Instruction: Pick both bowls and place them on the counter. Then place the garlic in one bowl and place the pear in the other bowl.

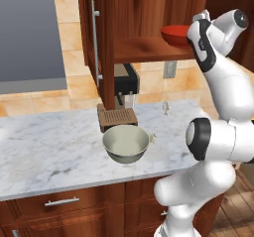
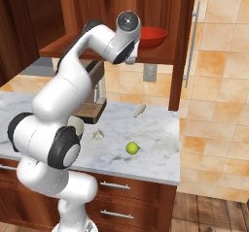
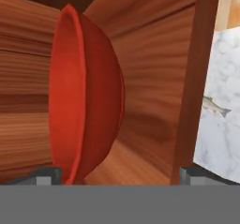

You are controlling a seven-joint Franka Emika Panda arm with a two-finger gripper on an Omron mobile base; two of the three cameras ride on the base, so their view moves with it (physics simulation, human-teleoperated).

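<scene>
Claw up at the wooden shelf, rolled on its side. In the hand view its 2 dark tips sit wide apart at the bottom, so it stands open and holds nothing. The red bowl lies straight ahead of it and close, nearer the left tip, rim seen edge-on.

Relation that matters: red bowl rests on the shelf, just beyond the wrist, level with the hand. My read is that the reach is forward along the shelf, with 1 tip passing each side of the bowl's rim; whether the tips already straddle it I cannot tell.

Outward and down: grey bowl already on the counter, upright, cream inside showing, just in front of the coffee machine. Garlic lies on the marble just beside that bowl, not in it. Pear further along toward the counter's end, apart from both. A small fish-shaped thing lies near the back wall. Coffee machine with its brown drip tray behind the grey bowl.

Count: 2 bowls (1 on counter, 1 on shelf), 1 garlic, 1 pear, 1 arm
</scene>
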